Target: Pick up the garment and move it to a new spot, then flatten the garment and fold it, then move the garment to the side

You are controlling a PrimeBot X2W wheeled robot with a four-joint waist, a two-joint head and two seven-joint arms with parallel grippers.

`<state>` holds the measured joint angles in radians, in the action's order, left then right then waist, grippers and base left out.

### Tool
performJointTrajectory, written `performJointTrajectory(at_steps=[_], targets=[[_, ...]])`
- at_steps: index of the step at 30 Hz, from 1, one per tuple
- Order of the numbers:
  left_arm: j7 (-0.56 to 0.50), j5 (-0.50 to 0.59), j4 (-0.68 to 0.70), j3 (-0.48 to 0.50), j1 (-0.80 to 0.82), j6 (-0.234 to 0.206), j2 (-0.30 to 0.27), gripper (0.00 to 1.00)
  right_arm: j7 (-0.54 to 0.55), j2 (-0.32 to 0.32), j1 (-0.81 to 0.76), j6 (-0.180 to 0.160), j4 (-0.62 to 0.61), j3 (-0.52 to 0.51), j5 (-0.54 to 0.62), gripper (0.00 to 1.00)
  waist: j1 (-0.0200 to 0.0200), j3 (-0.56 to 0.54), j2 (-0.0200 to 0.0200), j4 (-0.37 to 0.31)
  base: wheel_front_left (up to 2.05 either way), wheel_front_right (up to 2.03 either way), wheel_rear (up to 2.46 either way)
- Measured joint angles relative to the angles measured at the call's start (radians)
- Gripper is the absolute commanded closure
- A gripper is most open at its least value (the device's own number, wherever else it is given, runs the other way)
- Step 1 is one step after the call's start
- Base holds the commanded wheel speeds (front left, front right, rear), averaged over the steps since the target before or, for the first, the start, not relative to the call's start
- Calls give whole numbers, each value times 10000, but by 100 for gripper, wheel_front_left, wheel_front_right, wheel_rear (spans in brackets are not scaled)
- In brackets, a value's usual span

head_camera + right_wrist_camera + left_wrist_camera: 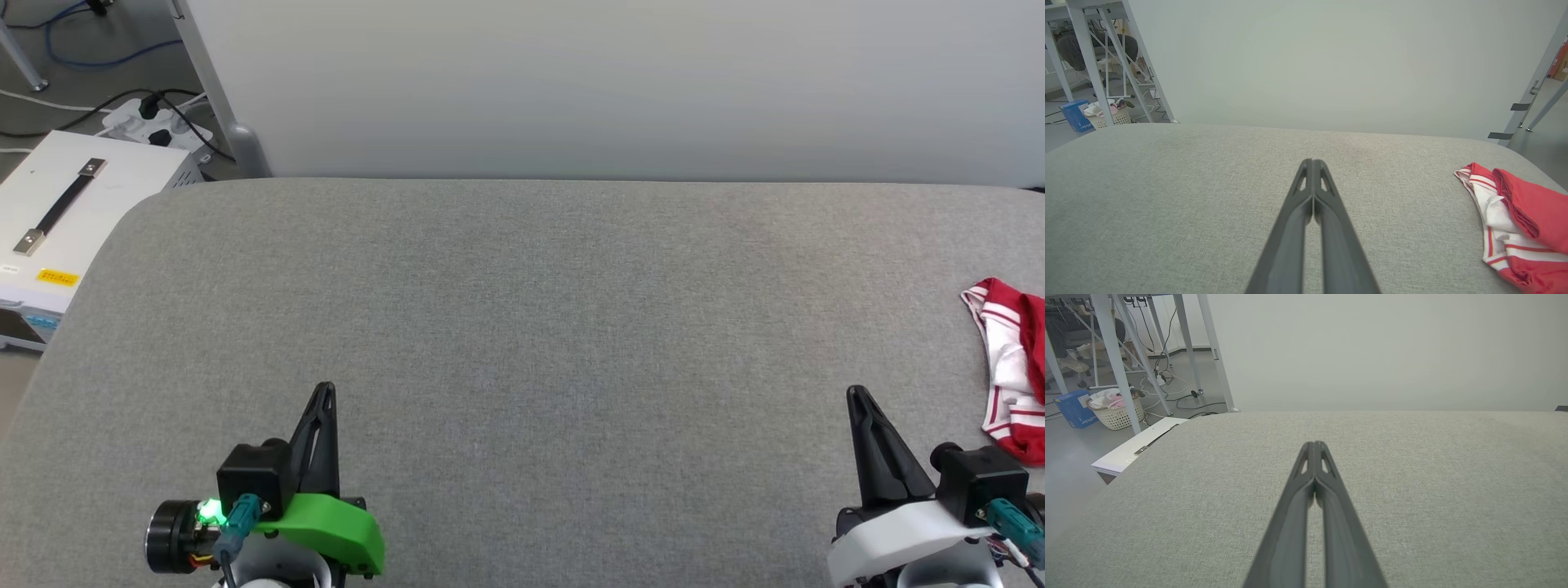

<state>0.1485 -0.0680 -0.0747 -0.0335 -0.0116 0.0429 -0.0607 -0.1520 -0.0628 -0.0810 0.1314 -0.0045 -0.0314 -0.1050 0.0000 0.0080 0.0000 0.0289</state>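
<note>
**Garment bunched at the table's right edge, both my grippers closed and empty**

My left gripper (325, 392) had its two dark fingers pressed together tip to tip, with nothing between them. It sat over the near left part of the grey fabric-covered table (522, 310). My right gripper (856, 394) was pinched closed in the same way, gripped nothing, and sat over the near right part. Both pointed toward the table's far edge.

The garment (1008, 359) lay crumpled to the right of my right gripper, near it but not touching. It was a heap of red cloth with a white sleeve and red-and-white striped trim, close to the table's right edge and partly cut off by the head view.

A plain pale panel (571, 82) stood behind the table. Off the far left corner, on the floor, were a white box with a black handle (73, 212) and a power strip (155, 122) with cables. Farther off were a laundry basket (1116, 412) and a blue box (1073, 410).
</note>
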Motion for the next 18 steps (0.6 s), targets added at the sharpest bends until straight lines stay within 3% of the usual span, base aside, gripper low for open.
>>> performJointTrajectory(at_steps=[18], targets=[[-364,174,190,69,5,-81,12,100,378,15,123,0,4,65,226,100,0,-20,0,-72,0,0,0]])
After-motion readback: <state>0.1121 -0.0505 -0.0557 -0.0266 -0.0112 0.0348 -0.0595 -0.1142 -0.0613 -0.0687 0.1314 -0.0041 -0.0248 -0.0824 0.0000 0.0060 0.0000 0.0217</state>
